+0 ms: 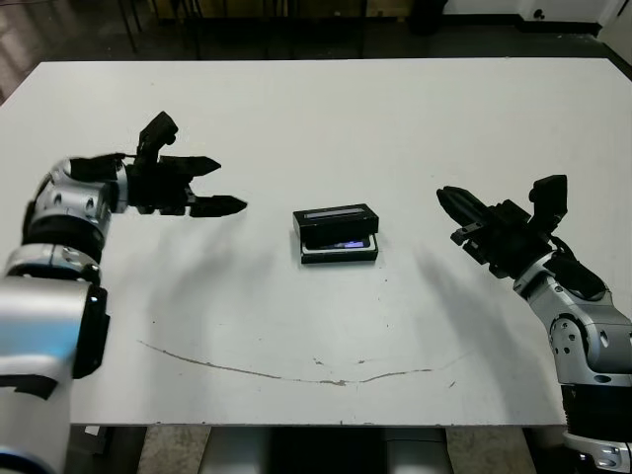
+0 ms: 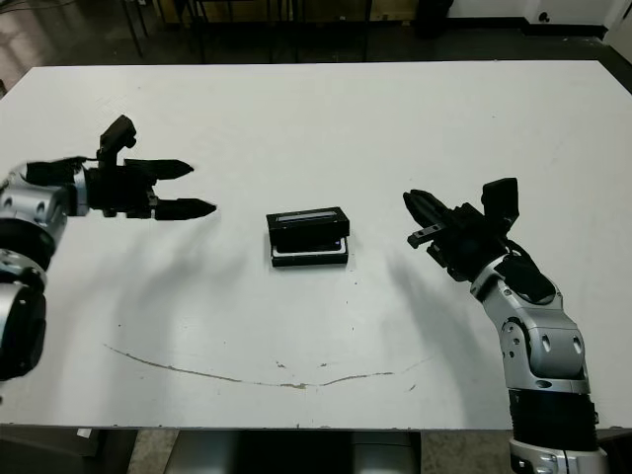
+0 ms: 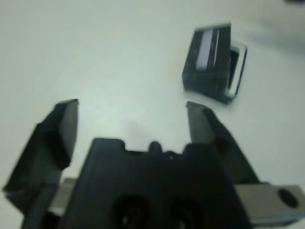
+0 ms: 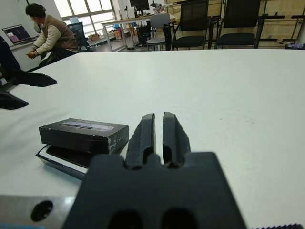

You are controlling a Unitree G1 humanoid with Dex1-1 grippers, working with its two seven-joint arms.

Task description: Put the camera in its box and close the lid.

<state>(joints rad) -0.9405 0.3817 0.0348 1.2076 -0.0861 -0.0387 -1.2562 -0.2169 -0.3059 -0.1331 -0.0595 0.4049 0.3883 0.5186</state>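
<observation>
Sitting mid-table between both arms, lid (image 1: 336,215) half-on the box (image 1: 341,253), long axis sideways; left gripper (image 1: 219,185) spread empty, right gripper (image 4: 158,134) pinched empty, similarly near.

Black lid (image 1: 336,215) with pale strip; black-walled, white-lined box (image 1: 340,250); white table (image 1: 326,118); black end effectors

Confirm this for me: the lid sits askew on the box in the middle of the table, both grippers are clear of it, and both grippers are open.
One detail is wrong. The left gripper is open, but the right wrist view shows the right gripper with its fingers shut together. The rest holds: the lid sits askew on the box mid-table, and both grippers are clear of it.
</observation>
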